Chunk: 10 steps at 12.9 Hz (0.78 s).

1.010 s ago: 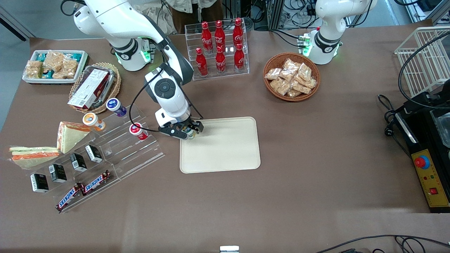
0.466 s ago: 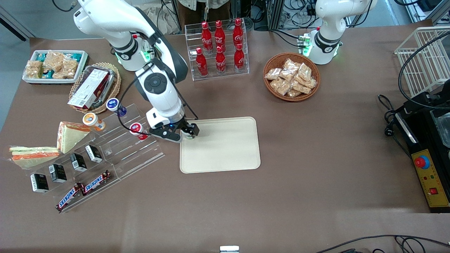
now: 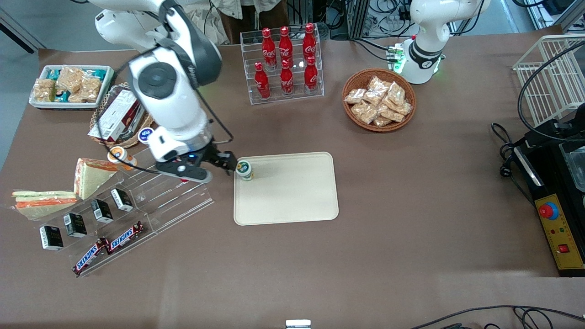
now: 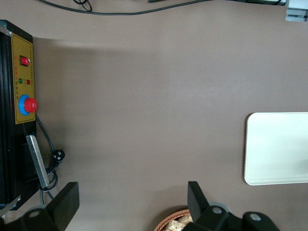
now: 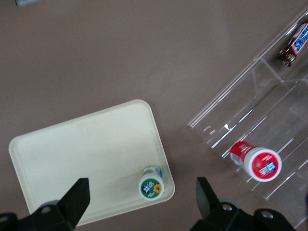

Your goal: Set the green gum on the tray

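green gum stands upright on the tray, in the corner toward the working arm's end and farther from the front camera, just inside the low rim; green lid with white mark faces up, clear in the wrist view too. tray otherwise bare. hand hangs above the tabletop just beside that tray corner, over the edge of the clear acrylic display rack; fingers spread, released, nothing between them. red-lidded bottle lies on a rack step, near the hand but untouched. judgement: placement looks done, since the gum sits on the tray unsupported and steady. what seems left is only for the arm to clear away. one small risk: the bottle stands close to the rim and to the hand, so a careless sideways pass could tip it. snickers bars and small dark boxes sit lower on the rack, cola bottles in their own case, all well apart.
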Each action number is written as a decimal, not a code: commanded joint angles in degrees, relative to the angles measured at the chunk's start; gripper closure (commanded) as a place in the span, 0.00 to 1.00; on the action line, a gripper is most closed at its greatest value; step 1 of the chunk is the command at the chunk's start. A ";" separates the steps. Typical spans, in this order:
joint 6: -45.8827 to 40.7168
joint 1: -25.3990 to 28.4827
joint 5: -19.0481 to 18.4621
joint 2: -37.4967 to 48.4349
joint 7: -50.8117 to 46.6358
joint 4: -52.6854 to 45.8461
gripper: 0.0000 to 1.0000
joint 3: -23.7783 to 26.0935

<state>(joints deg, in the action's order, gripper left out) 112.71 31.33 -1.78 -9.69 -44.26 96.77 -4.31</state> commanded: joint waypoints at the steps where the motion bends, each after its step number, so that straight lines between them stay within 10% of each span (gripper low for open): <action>1: -4.41 -4.06 -0.95 3.44 1.98 -2.10 0.02 0.62; 10: -10.40 -28.84 -0.95 7.76 38.50 -4.39 0.02 4.84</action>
<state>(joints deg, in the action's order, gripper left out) 104.83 5.77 -1.84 -2.06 -12.31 93.82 -0.17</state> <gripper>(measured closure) 0.013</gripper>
